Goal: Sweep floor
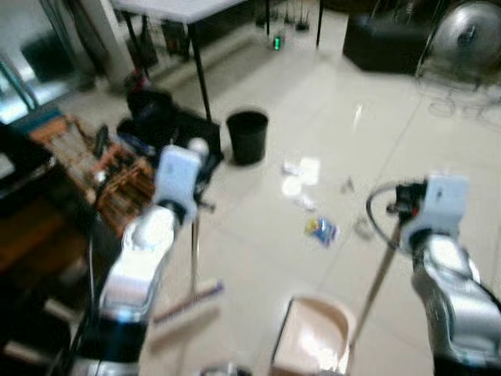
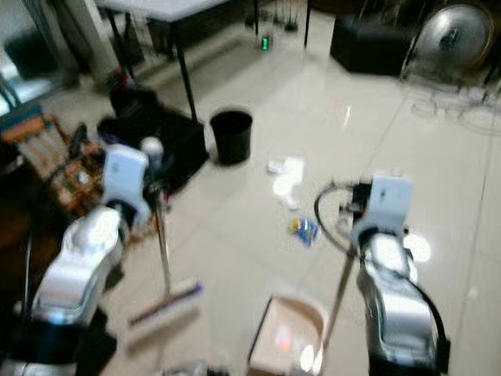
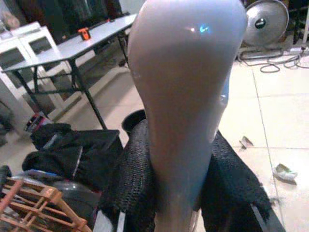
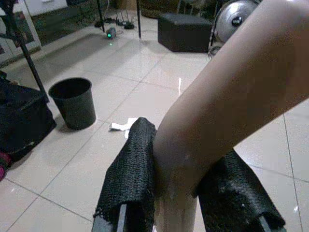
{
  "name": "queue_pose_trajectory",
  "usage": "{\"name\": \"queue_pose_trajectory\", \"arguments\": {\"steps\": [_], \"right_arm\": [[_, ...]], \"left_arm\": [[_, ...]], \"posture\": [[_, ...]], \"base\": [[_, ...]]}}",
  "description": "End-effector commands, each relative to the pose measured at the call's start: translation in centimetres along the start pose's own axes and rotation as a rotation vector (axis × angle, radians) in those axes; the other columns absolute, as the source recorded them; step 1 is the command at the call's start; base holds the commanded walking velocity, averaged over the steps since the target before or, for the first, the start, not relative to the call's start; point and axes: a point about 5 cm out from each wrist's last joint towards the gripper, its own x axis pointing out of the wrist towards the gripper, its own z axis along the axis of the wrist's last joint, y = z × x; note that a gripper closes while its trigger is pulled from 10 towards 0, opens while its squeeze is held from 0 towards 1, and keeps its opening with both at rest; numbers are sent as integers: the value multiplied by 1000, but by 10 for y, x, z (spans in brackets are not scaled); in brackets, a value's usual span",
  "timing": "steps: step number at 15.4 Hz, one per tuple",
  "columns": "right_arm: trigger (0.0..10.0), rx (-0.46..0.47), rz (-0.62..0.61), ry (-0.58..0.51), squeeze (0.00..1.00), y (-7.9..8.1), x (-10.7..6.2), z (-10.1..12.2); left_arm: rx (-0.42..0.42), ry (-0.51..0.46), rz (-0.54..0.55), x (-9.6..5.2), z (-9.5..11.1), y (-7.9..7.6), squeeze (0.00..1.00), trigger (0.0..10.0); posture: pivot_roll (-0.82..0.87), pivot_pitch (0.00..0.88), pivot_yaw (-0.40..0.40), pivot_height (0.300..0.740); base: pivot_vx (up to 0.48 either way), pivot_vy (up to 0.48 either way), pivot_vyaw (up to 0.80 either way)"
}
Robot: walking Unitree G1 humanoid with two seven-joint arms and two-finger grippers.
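From the head cameras, both a bit blurred, the left end effector [image 1: 188, 168] sits at about nine o'clock, clamped round the pale top of the broom [image 1: 193, 258], whose stick drops straight to a brush head just above the floor [image 1: 258, 211] near seven o'clock. The right end effector [image 1: 411, 205] at three o'clock grips the slanting pole of the dustpan [image 1: 313, 337], its pink tray resting on the tiles at six o'clock. Scraps of litter [image 1: 309, 188] are scattered around the centre, with a black bin [image 1: 247, 136] just beyond them at eleven o'clock.

Along the left wrist, two black mesh-covered fingers [image 3: 133, 188] press tight on either side of the rounded broom handle [image 3: 186, 96]; a grey worktop [image 3: 77, 46] stands behind.

Along the right wrist, the fingers [image 4: 130, 179] pinch the tan dustpan pole [image 4: 227, 111] the same way, with the bin at nine o'clock.
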Motion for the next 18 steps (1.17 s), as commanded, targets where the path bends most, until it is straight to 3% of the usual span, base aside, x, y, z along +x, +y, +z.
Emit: {"name": "queue_pose_trajectory", "arguments": {"steps": [1, 2, 6, 15, 18], "right_arm": [[10000, -9, -3, -49, 0, -1, -1, 11], [10000, -14, -1, -50, 0, -1, -2, 11], [10000, -25, -27, -68, 0, -4, 2, 17], [10000, -2, -49, -111, 0, -7, 5, 27], [10000, -41, -31, -119, 0, -5, 5, 27]], "left_arm": [[-29, -43, 1, 4, 8, 1, 0, 10000], [-75, -39, 3, 4, 7, 1, 0, 10000], [-26, -40, 12, 5, 7, -1, 0, 10000], [-58, -98, 34, 10, 15, 3, 0, 10000], [-66, -108, 48, 11, 17, 6, 0, 10000]], "posture": [[-27, 47, 85, 740], [-27, 47, 85, 740], [-28, 27, 69, 740], [-84, 27, 52, 740], [-85, 33, 47, 740]], "base": [[0, 0, 0], [0, 0, 0], [0, 0, 0], [0, 0, -800], [0, 0, -533]]}}
